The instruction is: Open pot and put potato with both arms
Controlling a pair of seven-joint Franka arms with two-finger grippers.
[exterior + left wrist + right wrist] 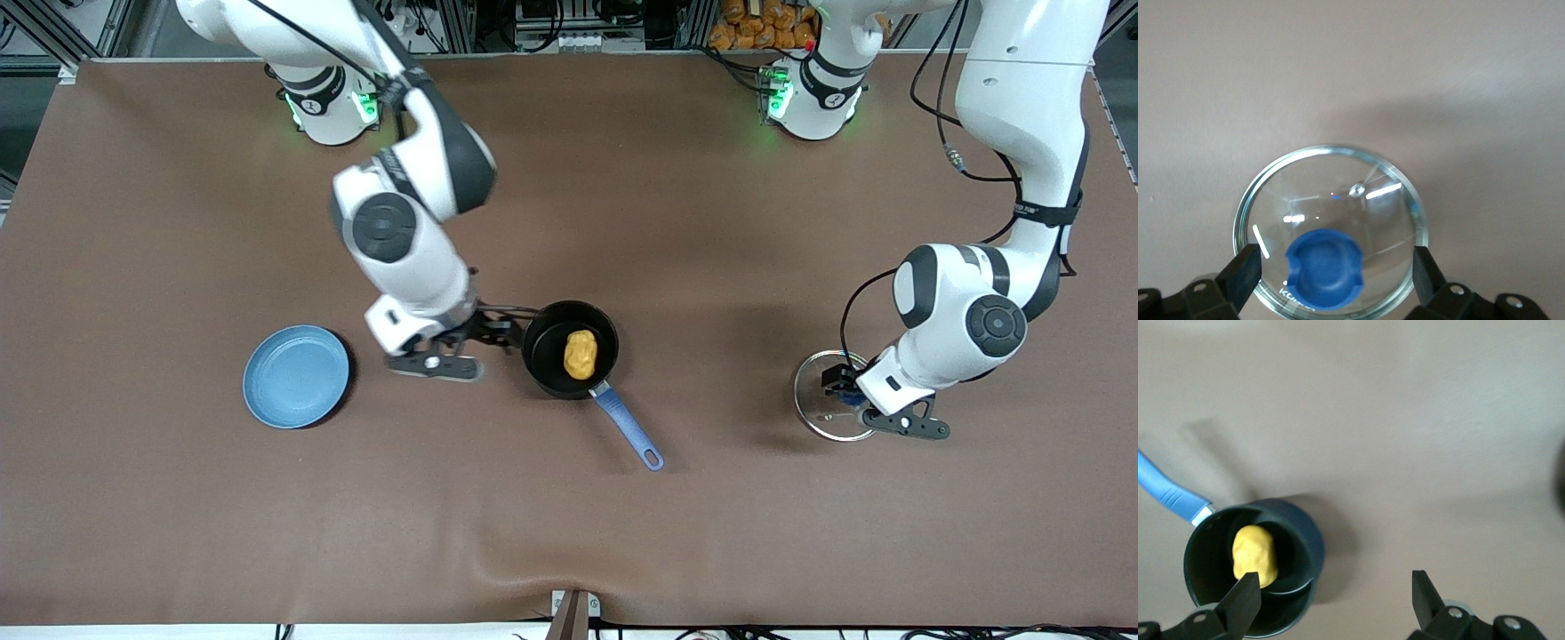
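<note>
The pot (570,348) sits uncovered near the middle of the brown worktop (622,196), its blue handle (628,426) angled toward the front camera. The potato (580,354) lies inside it, on the black bottom.

The right hand (494,333) hangs just beside the pot's rim, on the side toward the right arm's end of the worktop. Its fingers (1243,599) stand apart with nothing between them; in the right wrist view one fingertip overlaps the pot's rim (1251,513) while the other is over bare worktop.

The lid (827,396) rests flat on the worktop, well apart from the pot, toward the left arm's end. The left hand (843,388) is low over it — the fingers (1242,273) are spread wide, one on each side of the blue knob (1325,267), neither pressing on it. The glass dome and steel rim (1331,152) lie below the fingertips.

A flat blue plate (296,376) lies past the right hand, away from the pot, toward the right arm's end — nothing on it.
</note>
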